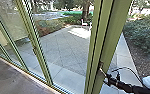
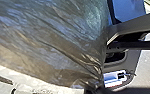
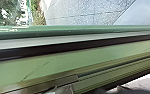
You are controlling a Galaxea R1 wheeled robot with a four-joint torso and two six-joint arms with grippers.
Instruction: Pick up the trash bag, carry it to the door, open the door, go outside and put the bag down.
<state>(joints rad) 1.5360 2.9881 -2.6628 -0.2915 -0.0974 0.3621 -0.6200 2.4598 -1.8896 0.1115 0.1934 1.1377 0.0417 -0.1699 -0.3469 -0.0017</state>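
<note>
Trash bag (image 2: 53, 47), bunched up close in left wrist view: keep clear of green door frame (image 1: 110, 37) while working handle (image 1: 100, 65) with right tool (image 1: 105, 76), following hinge arc slowly to avoid slipping off; can't tell opening or grip, either side.

Reaching in from about four o'clock in the head view with the dark right arm (image 1: 128, 87), slanted toward ten o'clock. Ending in the right gripper (image 1: 103, 72), nearer the view's centre. Trailing a thin dark cable (image 1: 126, 68), arched over the forearm. Carrying a wide dark plate (image 2: 134, 60) and jointed bar (image 2: 138, 24) at the left wrist.
</note>
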